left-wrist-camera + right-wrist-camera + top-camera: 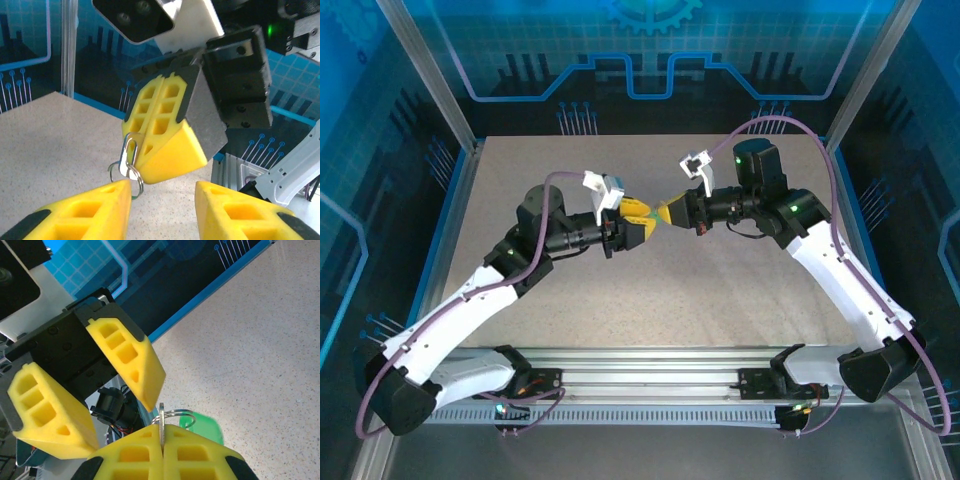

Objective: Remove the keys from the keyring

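flat silver metal key (161, 422) is clamped by shut right gripper (162, 437) | thin wire keyring (176, 412) is exposed beyond its fingertips (192, 450) for access | left gripper (162, 192) is parted, gripping nothing

Over table (670, 300) centre, left gripper (638, 222) at left, right gripper (665, 212) at right, tips nearly meeting. Keyring (127, 165) clamped at right gripper's tip, just beside one left finger (75, 215).

Yellow-and-black left claw (162, 192) and right claw (162, 435), silvery keyring (131, 172), speckled beige table (720, 290), blurred green patch (202, 427), perhaps a tag
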Controlling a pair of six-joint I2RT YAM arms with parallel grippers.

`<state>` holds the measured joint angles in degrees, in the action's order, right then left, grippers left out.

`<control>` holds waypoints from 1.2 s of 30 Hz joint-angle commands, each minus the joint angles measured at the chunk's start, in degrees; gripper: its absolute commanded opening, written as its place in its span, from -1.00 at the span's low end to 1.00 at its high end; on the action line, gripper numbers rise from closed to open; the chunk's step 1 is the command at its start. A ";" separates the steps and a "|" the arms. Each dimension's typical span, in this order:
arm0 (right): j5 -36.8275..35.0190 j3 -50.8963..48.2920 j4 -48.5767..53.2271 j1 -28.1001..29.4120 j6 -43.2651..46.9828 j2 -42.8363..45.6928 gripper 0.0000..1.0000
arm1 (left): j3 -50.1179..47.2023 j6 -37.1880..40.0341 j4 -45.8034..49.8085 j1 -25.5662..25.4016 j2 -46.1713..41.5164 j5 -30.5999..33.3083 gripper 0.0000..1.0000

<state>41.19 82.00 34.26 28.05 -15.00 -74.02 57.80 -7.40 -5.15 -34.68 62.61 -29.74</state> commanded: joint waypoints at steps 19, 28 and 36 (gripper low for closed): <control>2.29 1.14 -0.86 0.79 0.77 0.41 -1.00 | 6.79 0.70 5.14 -0.15 5.06 0.85 -0.63; 1.66 0.86 -0.47 0.66 0.85 0.81 -1.00 | 5.30 2.24 4.47 -0.19 4.01 0.74 -1.00; 4.58 -0.99 -3.30 -0.48 -2.70 0.01 -1.00 | -0.33 3.66 -2.57 -0.21 -1.18 2.22 -1.00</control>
<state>42.96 81.80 33.47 28.08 -15.73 -73.89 58.85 -5.56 -3.31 -34.57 63.99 -28.10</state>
